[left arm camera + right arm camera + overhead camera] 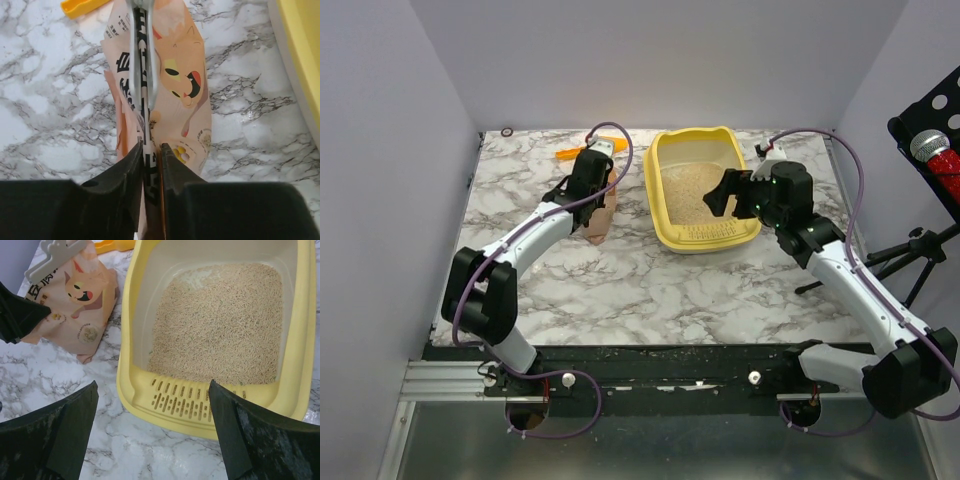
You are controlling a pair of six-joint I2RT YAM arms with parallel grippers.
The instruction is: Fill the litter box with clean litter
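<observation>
Up top, the left arm (535, 232) is covering most of the bag (603, 217), and the orange scoop (567, 154) just pokes out behind it. At the left wrist, the litter box (300, 60) is only a yellow strip cut by the right edge. The scoop is clipped at the top there.

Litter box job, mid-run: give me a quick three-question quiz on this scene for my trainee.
1. True or false: the box holds no litter.
2. What does the left pincer grip? A) a spoon B) the bag C) a bowl
3. Fill in: the right pincer, over the box's near lip, is ____ (open/shut).

Key: 1 false; 2 B; 3 open.
</observation>
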